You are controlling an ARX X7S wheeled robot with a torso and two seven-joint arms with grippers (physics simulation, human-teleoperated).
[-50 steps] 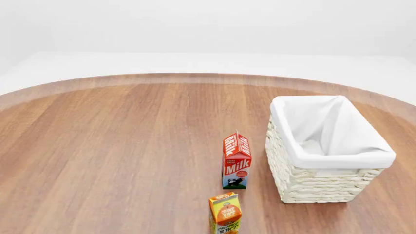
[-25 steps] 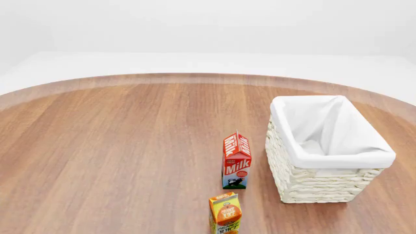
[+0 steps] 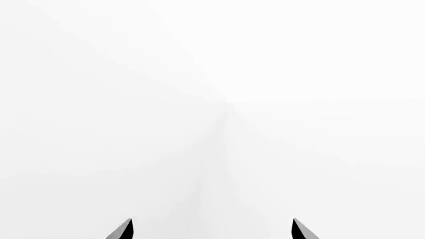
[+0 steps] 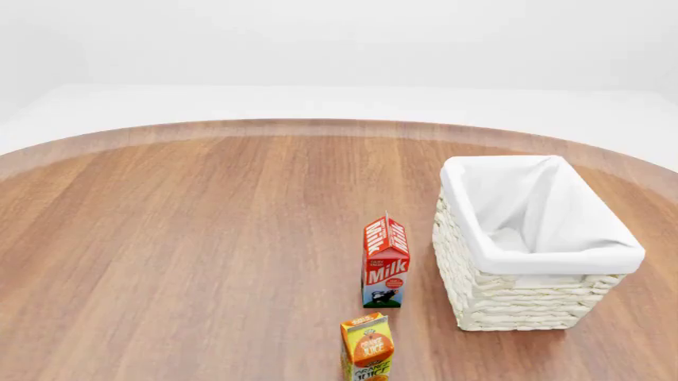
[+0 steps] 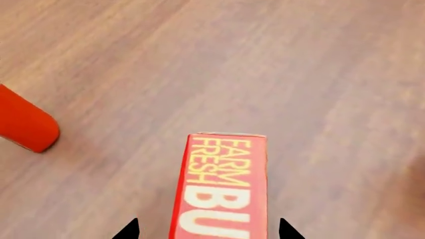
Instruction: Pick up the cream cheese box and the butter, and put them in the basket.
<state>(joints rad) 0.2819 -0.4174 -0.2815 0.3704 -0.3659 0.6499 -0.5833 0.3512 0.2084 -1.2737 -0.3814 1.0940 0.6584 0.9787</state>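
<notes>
My right gripper is hanging open over the butter, a red-orange box lettered "FARM FRESH" in yellow, lying flat on the desk between the tips. My left gripper is gaping, holding nothing.

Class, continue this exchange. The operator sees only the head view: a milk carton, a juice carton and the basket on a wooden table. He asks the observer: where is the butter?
Observer: The right wrist view shows the butter lying flat on the table, lettered face up.
Operator: Is the right tool gripping it?
Observer: No. The right tool is open, with one fingertip on either side of the box and a gap at each.
Operator: And the left tool?
Observer: The left tool is open too, holding nothing, with only blank white ahead of it.
</notes>
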